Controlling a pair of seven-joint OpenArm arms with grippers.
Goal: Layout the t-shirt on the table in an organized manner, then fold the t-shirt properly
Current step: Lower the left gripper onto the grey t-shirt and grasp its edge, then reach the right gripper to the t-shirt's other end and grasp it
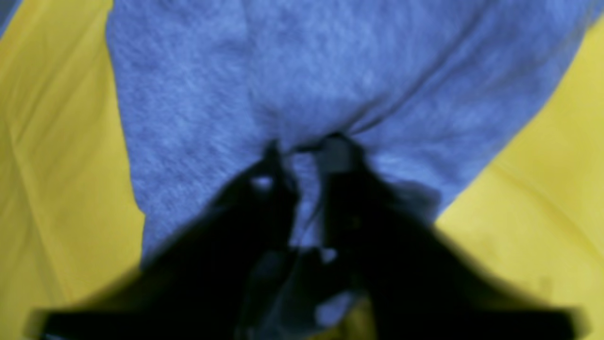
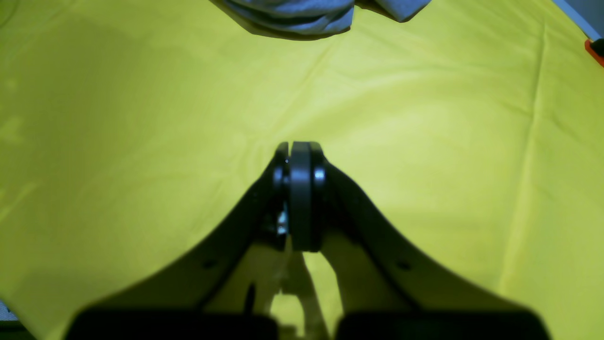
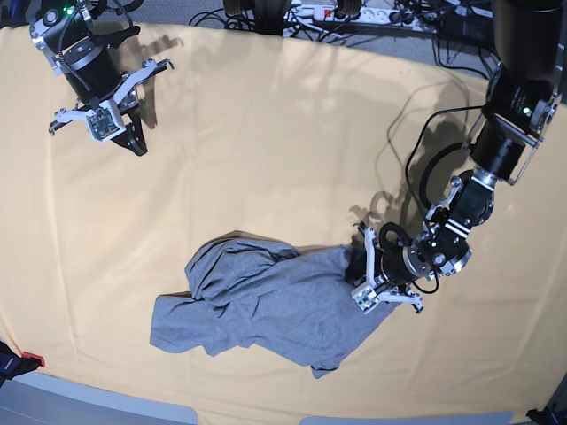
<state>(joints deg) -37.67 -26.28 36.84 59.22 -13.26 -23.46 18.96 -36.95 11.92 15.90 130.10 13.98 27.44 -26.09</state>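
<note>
Grey heathered cotton fills most of the left wrist view: the t-shirt spreads across the upper frame, with the yellow cloth of the table showing on either side. We see the left gripper reaching into the fabric from below, its two dark fingers drawn close together with a bunched ridge of grey cloth pinched between the tips. Creases in the shirt radiate from that spot. The picture is blurred, so we cannot make out finer detail of the contact.

In the right wrist view we look down on bare yellow table with faint creases. The right gripper has its jaws pressed together and holds nothing. The t-shirt appears only as a rumpled grey edge at the top of the frame, well apart from this gripper.

In the base view the left arm, on the picture's right, bends down and inward, and the left gripper sits low at the right edge of the t-shirt, touching the cloth. The shirt lies crumpled in the lower middle of the table, plain grey side up, folds heaped at its upper left. The right gripper hangs tilted over the table's far left corner, well apart from the shirt.
</note>
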